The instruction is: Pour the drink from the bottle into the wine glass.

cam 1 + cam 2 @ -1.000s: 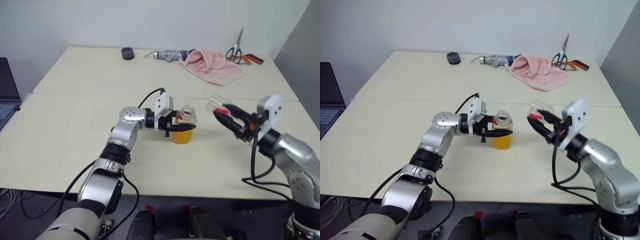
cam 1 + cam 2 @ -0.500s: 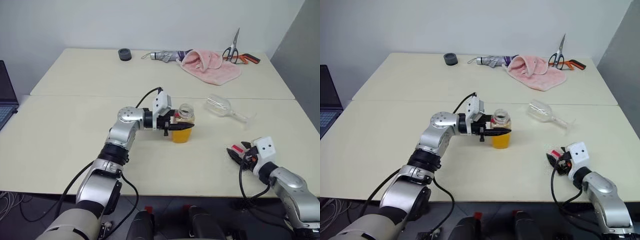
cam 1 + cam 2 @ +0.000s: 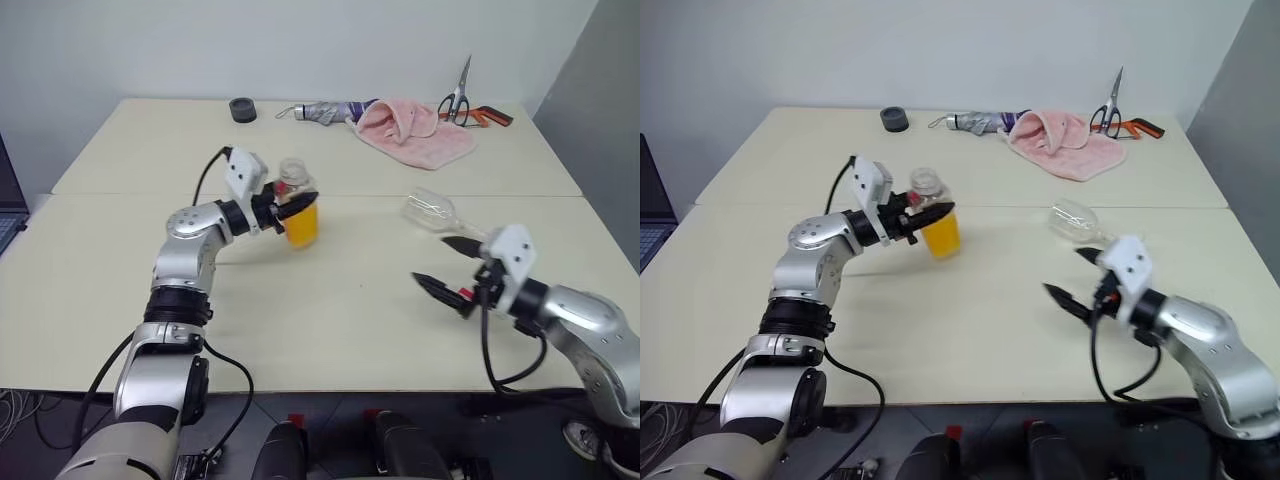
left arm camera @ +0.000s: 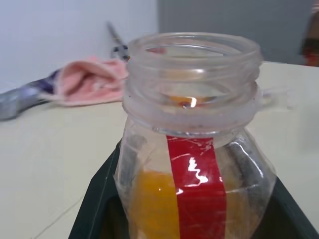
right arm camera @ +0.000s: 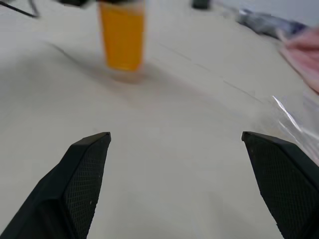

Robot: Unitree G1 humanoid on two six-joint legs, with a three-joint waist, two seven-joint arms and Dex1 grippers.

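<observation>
Bottle [image 3: 299, 204] first, since it sat furthest left: my left jaws [image 3: 285, 206] were clamped shut around its squarish body, just above the orange drink [image 3: 302, 225], holding it upright a little over the table [image 3: 100, 270]. Cap was off, mouth wide open, so any tilt would have spilled. It was roughly half full, so I'd guess not heavy, but thin clear plastic like that probably flexes if squeezed hard, and the sides looked slick. From the wrist view the red stripe [image 4: 194, 189] faced me and my jaws hugged both flat sides, which seemed a decent hold.

Moving right, the wine glass [image 3: 432, 212] was lying on its side on the table, bowl toward the bottle, stem pointing off toward my right arm. Not much use for pouring like that; my judgement was it had to be stood up first. Glass is stiff, slippery and fragile, and a round bowl rolls, so I figured the stem or the spot where stem meets bowl was the safest place to pinch, gently, rather than across the thin bowl wall.

My right jaws [image 3: 445, 268] were spread wide and empty, hovering near the glass, not touching it.
</observation>
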